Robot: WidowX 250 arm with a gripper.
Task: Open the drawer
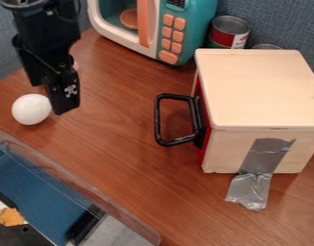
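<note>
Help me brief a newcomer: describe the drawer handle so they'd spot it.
Find the pale wooden box on the brown table. On its red front, at the view's left side of the box, is the handle, a black squared loop. The toy microwave's handle is an orange bar instead.

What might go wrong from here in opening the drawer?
The pincer hangs near the white egg and could knock it rolling. It might miss the drawer's thin black handle, which is some way off. A hard pull could drag the wooden box if the silver tape gives.
</note>
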